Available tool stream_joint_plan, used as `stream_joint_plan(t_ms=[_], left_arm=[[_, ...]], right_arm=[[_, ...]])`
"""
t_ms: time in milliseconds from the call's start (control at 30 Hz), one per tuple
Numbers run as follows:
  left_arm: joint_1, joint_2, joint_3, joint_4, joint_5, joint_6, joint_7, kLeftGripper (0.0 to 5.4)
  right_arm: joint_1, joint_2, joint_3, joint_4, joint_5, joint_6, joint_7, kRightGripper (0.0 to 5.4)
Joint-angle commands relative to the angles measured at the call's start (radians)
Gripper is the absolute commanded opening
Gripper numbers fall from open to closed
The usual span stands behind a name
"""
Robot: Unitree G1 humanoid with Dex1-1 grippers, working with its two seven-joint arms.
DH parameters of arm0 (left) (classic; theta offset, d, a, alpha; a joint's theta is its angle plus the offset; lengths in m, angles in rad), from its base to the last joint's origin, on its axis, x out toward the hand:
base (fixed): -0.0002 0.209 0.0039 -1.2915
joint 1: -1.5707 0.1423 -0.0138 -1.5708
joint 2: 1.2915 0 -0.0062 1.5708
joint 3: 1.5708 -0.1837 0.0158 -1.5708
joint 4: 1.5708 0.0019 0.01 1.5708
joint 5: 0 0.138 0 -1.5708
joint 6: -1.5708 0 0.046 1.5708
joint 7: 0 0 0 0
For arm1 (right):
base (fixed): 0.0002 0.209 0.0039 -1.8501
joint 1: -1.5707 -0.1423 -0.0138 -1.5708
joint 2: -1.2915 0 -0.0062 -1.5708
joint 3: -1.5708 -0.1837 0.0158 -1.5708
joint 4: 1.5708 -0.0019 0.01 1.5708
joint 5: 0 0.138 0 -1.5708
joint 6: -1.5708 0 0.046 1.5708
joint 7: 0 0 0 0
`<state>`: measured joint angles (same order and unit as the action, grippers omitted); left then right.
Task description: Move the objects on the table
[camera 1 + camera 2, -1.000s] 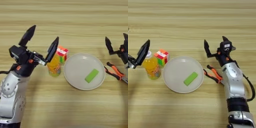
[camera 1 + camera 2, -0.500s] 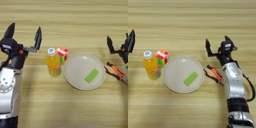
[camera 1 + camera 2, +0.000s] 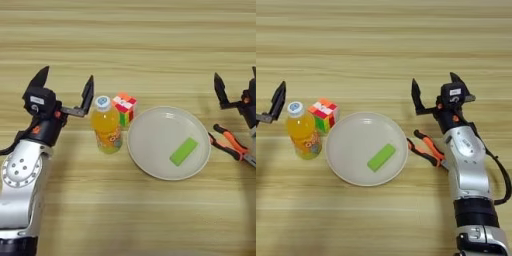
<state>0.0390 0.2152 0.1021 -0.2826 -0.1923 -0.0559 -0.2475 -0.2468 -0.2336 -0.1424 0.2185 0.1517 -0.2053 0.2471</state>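
Spreading across the light-brown wooden surface (image 3: 150,45): a round cream plate (image 3: 150,145) carrying a flat green block (image 3: 183,151), then a small orange-juice bottle (image 3: 106,127) close to a multicoloured cube (image 3: 124,107). The left gripper (image 3: 65,87), fingers wide and empty, hovers just beside the bottle; a sideways nudge could topple it. The right gripper (image 3: 436,92), also wide, hangs above orange-handled pliers (image 3: 426,147).

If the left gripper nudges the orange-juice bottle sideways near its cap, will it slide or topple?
Probably topple: the orange-juice bottle stands upright, tall and narrow-based, so a high push likely tips it. It looks full, so fairly heavy for its size. Being round, it may then roll toward the puzzle cube or the plate. The left gripper is open beside it.
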Motion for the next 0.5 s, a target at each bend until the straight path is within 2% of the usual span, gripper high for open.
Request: stream_joint_plan(t_ms=[33, 167, 400, 500], left_arm=[[-0.087, 0.055, 0.050, 0.115, 0.003, -0.012, -0.021, 5.37], [-0.122, 0.067, 0.066, 0.157, -0.002, -0.030, -0.030, 5.37], [-0.125, 0.065, 0.057, 0.186, 0.016, -0.043, -0.027, 5.37], [-0.119, 0.073, 0.043, 0.205, 0.043, -0.018, -0.020, 5.37]], right_arm=[[0.008, 0.006, 0.005, -0.028, -0.002, 0.010, -0.001, 5.40], [0.014, 0.008, 0.007, -0.042, -0.001, 0.014, -0.001, 5.40], [0.013, 0.007, 0.008, -0.048, 0.000, 0.016, 0.002, 5.40], [0.015, 0.005, 0.007, -0.056, 0.003, 0.017, 0.005, 5.40]])
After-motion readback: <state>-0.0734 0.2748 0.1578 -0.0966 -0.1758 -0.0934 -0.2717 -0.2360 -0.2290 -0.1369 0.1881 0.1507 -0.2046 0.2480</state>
